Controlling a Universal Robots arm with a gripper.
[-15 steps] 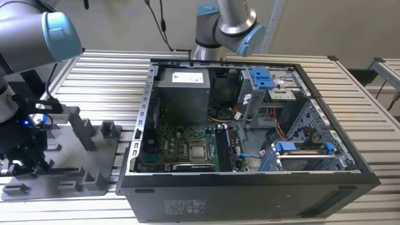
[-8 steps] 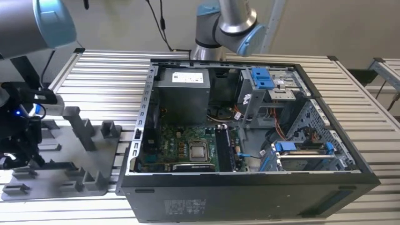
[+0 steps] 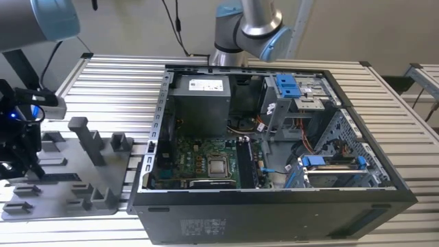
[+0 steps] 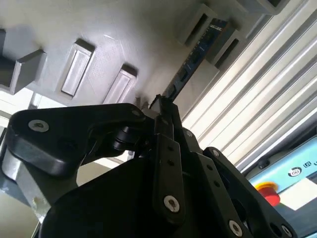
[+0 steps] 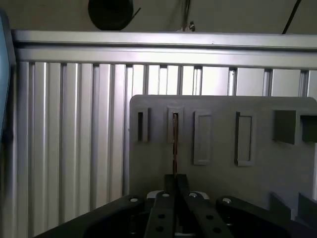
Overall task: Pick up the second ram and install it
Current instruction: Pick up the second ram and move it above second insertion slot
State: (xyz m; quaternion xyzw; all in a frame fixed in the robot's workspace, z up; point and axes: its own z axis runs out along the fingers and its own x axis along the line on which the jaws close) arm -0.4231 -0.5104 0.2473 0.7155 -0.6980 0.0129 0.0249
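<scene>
**As its fingers are pressing together, a robot claw is gripping a memory stick over a grey parts rack**

While the gripper (image 5: 175,178) is hanging over the grey rack (image 5: 218,183), its two black fingers are clamping the near end of the second ram (image 5: 175,144). In the first wrist view the stick is showing edge-on as a thin dark line. It is running from the fingertips to a raised slot holder (image 5: 174,119) on the rack. In the second wrist view the ram (image 4: 195,54) is stretching away from the fingertips toward a pair of grey holders. Whether its far end is sitting in a holder or hanging just clear of it cannot be told.

Bare plate is lying on both sides of the stick. More raised holders (image 5: 202,137) are standing just beside its line on either side.

In the exterior view a tall grey post (image 3: 84,136) is rising from the rack. The open computer case (image 3: 274,206) is lying just beside the rack, on the exterior view's right. Inside it a green motherboard (image 3: 205,159), a grey power supply box (image 3: 200,103) and blue clips (image 3: 288,85) are showing.

Everything is resting on a slatted aluminium table (image 5: 74,139). A pale wall is standing behind the table.
</scene>
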